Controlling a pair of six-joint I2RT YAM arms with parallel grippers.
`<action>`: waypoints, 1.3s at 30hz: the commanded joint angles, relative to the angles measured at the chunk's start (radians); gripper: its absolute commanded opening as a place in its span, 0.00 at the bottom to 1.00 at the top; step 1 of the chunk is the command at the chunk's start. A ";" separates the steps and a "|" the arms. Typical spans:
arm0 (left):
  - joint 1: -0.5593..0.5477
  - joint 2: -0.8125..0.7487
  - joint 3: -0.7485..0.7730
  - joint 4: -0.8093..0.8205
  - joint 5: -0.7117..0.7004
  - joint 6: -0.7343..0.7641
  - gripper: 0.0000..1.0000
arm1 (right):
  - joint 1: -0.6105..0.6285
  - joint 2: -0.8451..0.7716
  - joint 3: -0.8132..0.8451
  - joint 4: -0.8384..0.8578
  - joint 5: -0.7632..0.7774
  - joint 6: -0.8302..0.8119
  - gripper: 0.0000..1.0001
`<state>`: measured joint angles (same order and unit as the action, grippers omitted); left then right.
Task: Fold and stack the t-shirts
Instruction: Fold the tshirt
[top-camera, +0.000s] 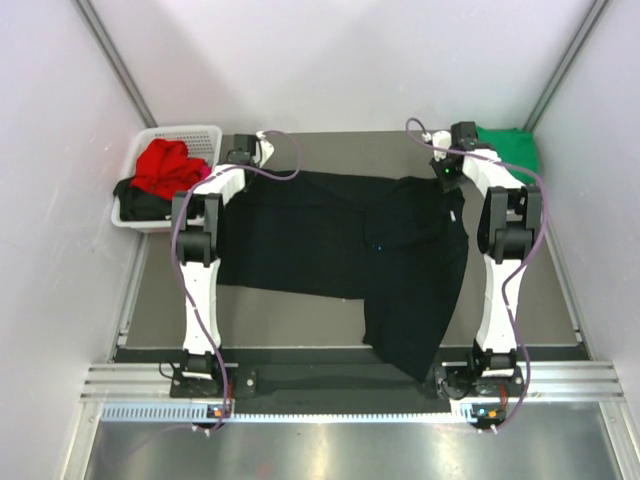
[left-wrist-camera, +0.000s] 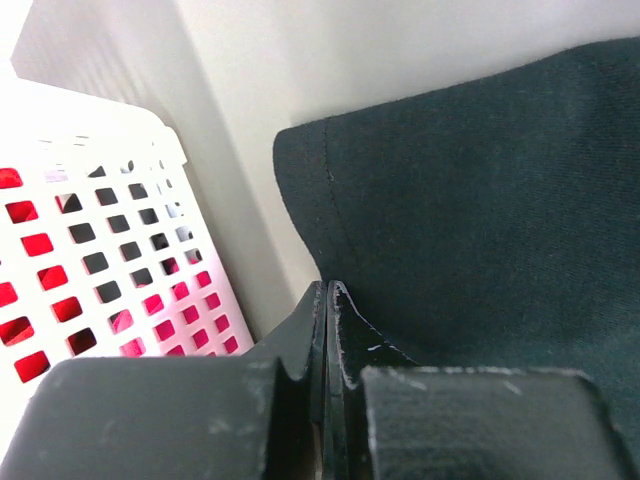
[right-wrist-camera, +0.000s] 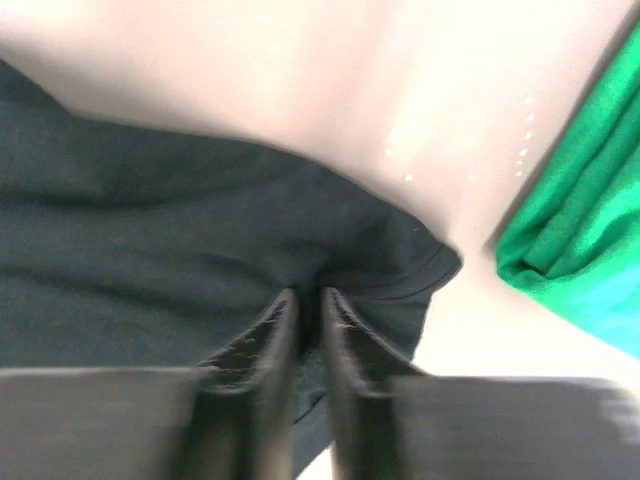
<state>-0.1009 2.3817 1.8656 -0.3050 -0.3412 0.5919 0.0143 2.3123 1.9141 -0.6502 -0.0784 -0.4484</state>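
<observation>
A large black t-shirt (top-camera: 330, 230) lies spread across the table, one side hanging towards the near edge. My left gripper (top-camera: 245, 165) is at its far left corner; in the left wrist view its jaws (left-wrist-camera: 328, 290) are pressed together where the shirt's hem (left-wrist-camera: 480, 180) meets the tips. My right gripper (top-camera: 447, 180) is at the far right corner. There the right wrist view, which is blurred, shows the fingers (right-wrist-camera: 308, 295) nearly together with a bunch of black cloth (right-wrist-camera: 150, 240) pinched between them. A folded green t-shirt (top-camera: 510, 148) (right-wrist-camera: 580, 240) lies just right of it.
A white lattice basket (top-camera: 190, 135) (left-wrist-camera: 110, 200) stands at the far left, right beside my left gripper, holding a red t-shirt (top-camera: 165, 165) and a black one (top-camera: 140, 200). White walls close in the table on three sides.
</observation>
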 joint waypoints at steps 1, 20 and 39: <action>0.009 0.060 -0.019 -0.011 -0.004 -0.006 0.00 | -0.048 0.056 0.037 0.026 0.054 -0.013 0.08; 0.010 0.063 -0.006 0.119 -0.162 -0.004 0.00 | -0.034 0.176 0.240 0.113 0.120 -0.069 0.06; -0.086 -0.207 -0.056 -0.002 0.002 -0.167 0.00 | -0.143 -0.349 -0.144 -0.320 -0.426 -0.257 0.51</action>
<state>-0.1921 2.1880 1.8442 -0.2161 -0.4034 0.4835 -0.1020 1.9583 1.8179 -0.7261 -0.2718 -0.5880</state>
